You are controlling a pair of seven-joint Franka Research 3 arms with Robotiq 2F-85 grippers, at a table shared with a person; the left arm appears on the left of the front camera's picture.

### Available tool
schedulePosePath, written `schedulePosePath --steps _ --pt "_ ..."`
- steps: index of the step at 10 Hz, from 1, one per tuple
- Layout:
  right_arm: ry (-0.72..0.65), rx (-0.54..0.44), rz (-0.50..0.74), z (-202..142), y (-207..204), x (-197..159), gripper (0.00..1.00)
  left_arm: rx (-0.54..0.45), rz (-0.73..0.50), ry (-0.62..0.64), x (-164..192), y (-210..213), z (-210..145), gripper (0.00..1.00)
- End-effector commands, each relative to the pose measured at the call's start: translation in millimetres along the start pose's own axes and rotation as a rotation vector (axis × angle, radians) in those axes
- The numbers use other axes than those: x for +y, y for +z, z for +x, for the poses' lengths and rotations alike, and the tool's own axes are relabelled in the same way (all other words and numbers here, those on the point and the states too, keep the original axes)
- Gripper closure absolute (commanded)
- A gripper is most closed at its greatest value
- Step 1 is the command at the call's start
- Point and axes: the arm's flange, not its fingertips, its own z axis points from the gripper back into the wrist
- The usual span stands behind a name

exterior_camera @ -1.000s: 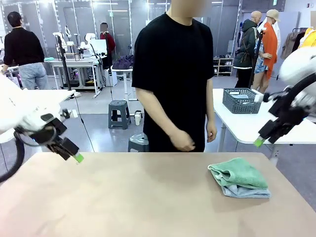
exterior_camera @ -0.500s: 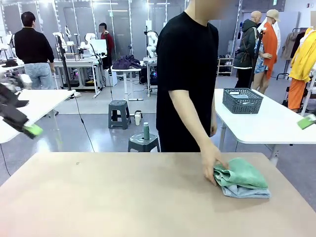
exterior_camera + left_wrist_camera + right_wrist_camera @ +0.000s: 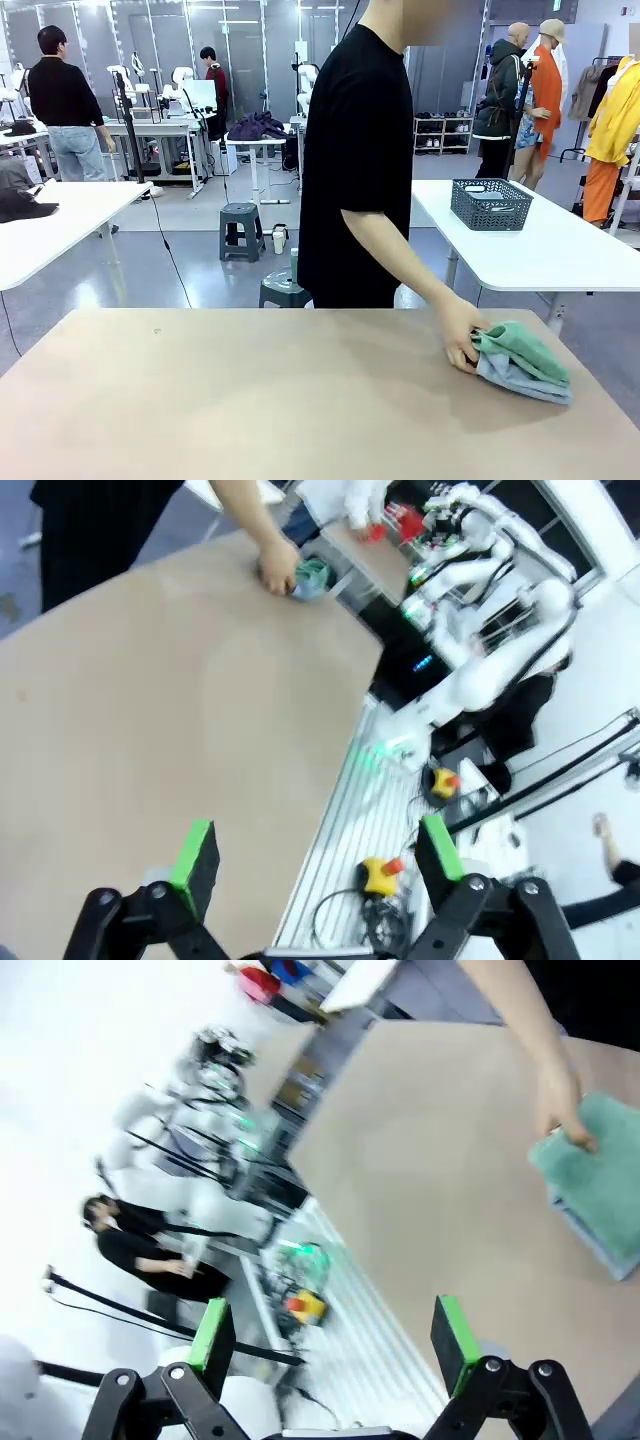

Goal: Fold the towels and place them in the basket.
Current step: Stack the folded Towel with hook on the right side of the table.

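Two folded towels lie stacked at the right of the brown table, the mint green towel on top of the pale grey-blue towel. The person's hand grips the stack's left edge. The dark grey basket stands on the white table behind, at the right. The left wrist view looks down from high above the table at the stack and the hand; my left gripper is open and holds nothing. My right gripper is open too, high above the table, with the green towel and the hand far off.
The person in a black shirt stands at the table's far edge, leaning to the right. A white table stands at the left with a dark bag on it. Stools stand on the floor beyond the brown table.
Both arms have swung up and out of the front view. The person reached down, took hold of the towel stack and slid it toward the table's right edge.
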Motion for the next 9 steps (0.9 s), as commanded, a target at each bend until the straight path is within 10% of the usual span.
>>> schedulePosePath --steps 1,9 --pt "-0.108 -0.072 0.083 8 19 -19 0.0 -0.079 -0.119 0.103 47 27 4 0.0" --pt "-0.147 -0.076 0.087 -12 10 -42 0.0 -0.141 -0.145 0.126 74 34 -26 0.0"
